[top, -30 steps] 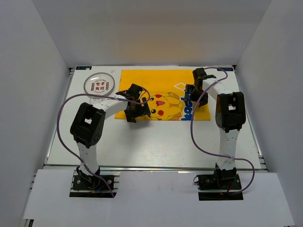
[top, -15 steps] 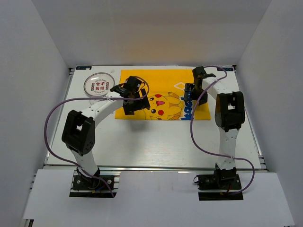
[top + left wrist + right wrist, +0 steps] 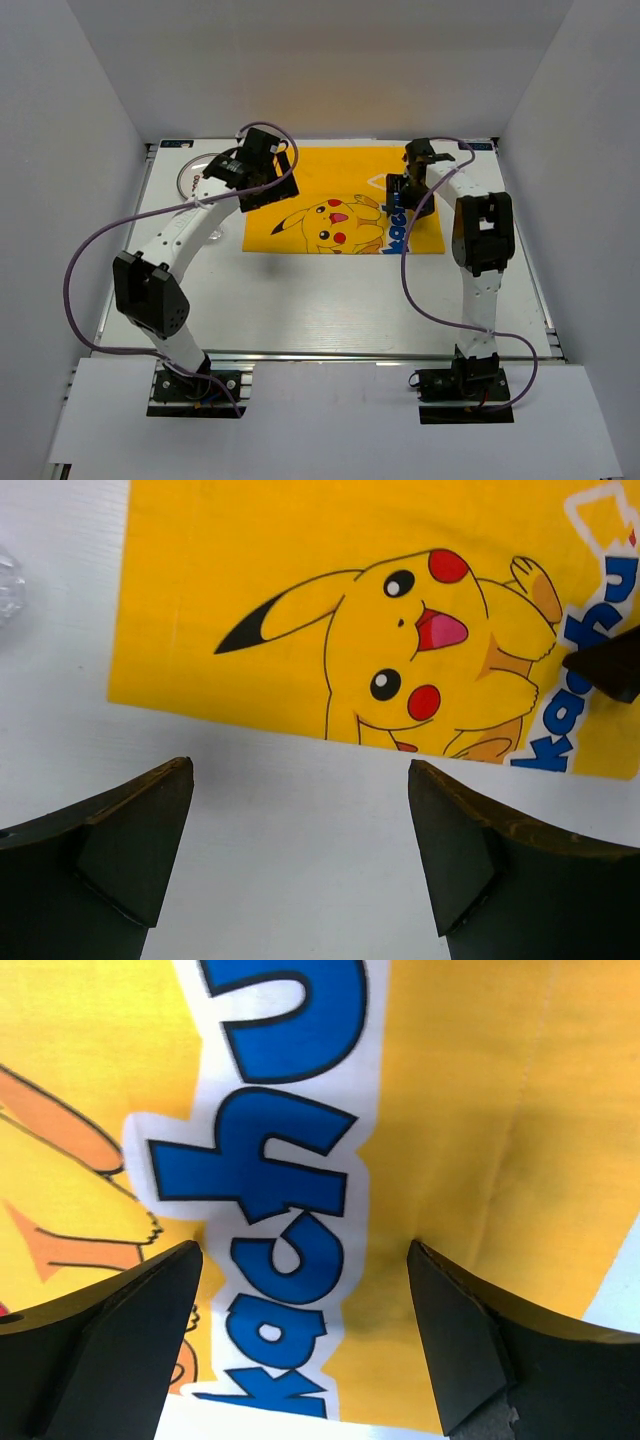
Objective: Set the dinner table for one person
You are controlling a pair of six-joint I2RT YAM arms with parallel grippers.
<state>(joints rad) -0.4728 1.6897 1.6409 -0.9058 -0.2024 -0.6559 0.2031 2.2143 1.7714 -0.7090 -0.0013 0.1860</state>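
Note:
The dinner table (image 3: 330, 290) is a wide white top. A yellow cartoon-printed mat (image 3: 340, 170) lies flat at its back middle. My left gripper (image 3: 262, 188) hangs above the mat's back left corner, open and holding nothing. In the left wrist view the left gripper (image 3: 300, 780) frames bare white table, with the mat (image 3: 300, 600) beyond it. My right gripper (image 3: 405, 200) hovers over the mat's right part. In the right wrist view the right gripper (image 3: 305, 1255) is open and empty above the blue lettering (image 3: 270, 1190).
A clear glass plate (image 3: 192, 178) with red markings sits at the back left, partly hidden by my left arm; the edge of a clear drinking glass shows in the left wrist view. White walls enclose the table on three sides. Purple cables loop from both arms.
My left arm has swung back and to the left, from the mat's front left part to its back left corner near the glass plate. The right gripper has barely moved.

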